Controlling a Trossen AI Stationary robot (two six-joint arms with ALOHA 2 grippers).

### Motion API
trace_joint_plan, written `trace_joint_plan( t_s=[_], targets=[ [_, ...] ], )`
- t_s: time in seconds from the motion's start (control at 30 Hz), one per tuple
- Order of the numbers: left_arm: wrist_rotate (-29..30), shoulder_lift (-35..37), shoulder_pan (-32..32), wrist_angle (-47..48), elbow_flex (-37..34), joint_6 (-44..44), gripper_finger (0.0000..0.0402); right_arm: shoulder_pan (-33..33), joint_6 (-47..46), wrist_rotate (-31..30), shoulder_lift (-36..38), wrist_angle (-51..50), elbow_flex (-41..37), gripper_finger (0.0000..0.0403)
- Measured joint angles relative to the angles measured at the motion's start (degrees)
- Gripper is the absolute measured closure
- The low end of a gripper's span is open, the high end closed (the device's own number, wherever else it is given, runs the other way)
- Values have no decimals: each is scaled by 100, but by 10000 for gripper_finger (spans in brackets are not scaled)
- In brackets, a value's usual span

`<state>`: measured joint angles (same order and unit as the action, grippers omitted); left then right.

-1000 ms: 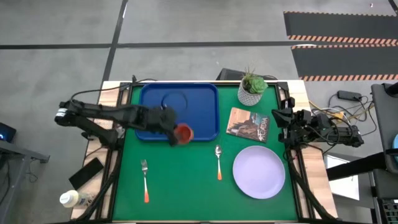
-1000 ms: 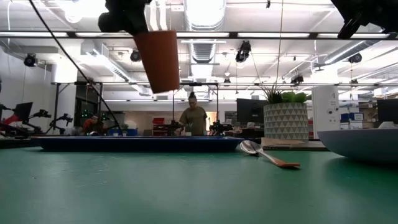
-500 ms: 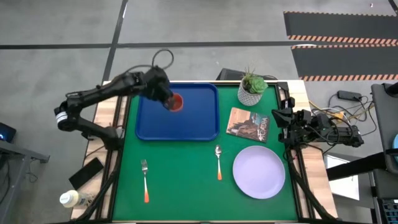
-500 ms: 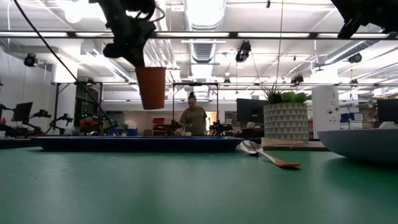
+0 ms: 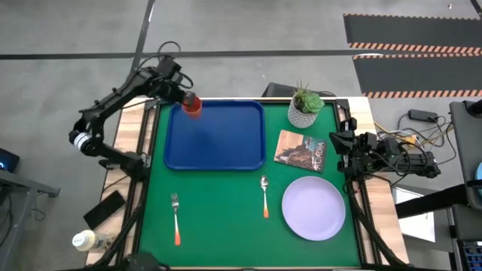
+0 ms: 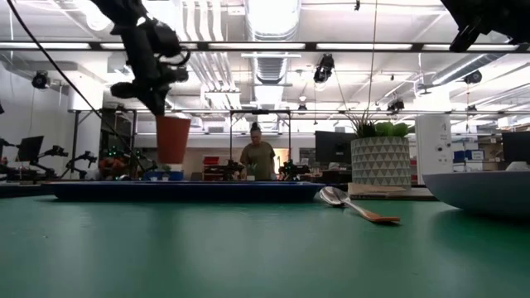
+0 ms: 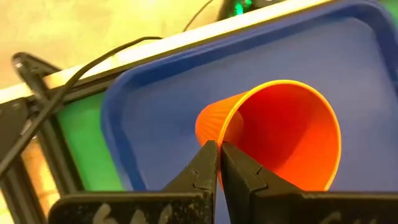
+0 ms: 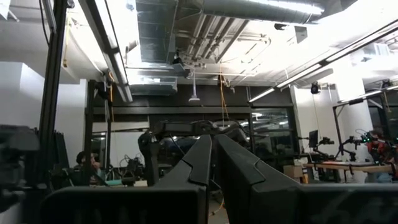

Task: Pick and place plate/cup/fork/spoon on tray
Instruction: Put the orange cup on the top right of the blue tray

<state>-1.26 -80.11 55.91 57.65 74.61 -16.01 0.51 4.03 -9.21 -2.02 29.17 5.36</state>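
Observation:
My left gripper (image 5: 185, 98) is shut on the orange-red cup (image 5: 193, 106) above the far left corner of the dark blue tray (image 5: 226, 147). In the low view the cup (image 6: 172, 141) hangs upright, mouth up, just above the tray's rim (image 6: 248, 189). The lavender plate (image 5: 314, 208) lies flat on the green mat at the near right. The spoon (image 5: 264, 194) and the fork (image 5: 175, 217) lie flat on the mat in front of the tray. My right gripper (image 8: 211, 146) is shut and empty, held up at the table's right edge (image 5: 339, 143). My left gripper (image 7: 219, 144) pinches the cup's rim (image 7: 227, 127) between its two fingers. One finger (image 7: 202, 165) is on the outer wall and the other is inside the mouth. The fingers slant down from above. The cup hangs upright, clear of the tray.
A white patterned plant pot (image 5: 305, 107) stands at the far right of the mat, and a book (image 5: 302, 150) lies between it and the plate. A phone (image 5: 105, 209) and a bottle (image 5: 84, 240) lie off the mat at the near left.
My left gripper has swung with the cup from over the tray's near right part toward the table's far edge and left, to the tray's far left corner. It has sunk a little and rolled. The cup stays held and upright.

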Motion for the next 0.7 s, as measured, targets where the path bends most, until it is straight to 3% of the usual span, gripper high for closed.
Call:
trace_joint_plan(
  t_s=[0.23,0.7],
  targets=[
    [-417,-467,724,20,0,165,402,0,-127,4,-2,-66,95,385],
    [-668,-783,812,2,0,496,402,0,-83,12,-2,-99,95,385]
  ],
)
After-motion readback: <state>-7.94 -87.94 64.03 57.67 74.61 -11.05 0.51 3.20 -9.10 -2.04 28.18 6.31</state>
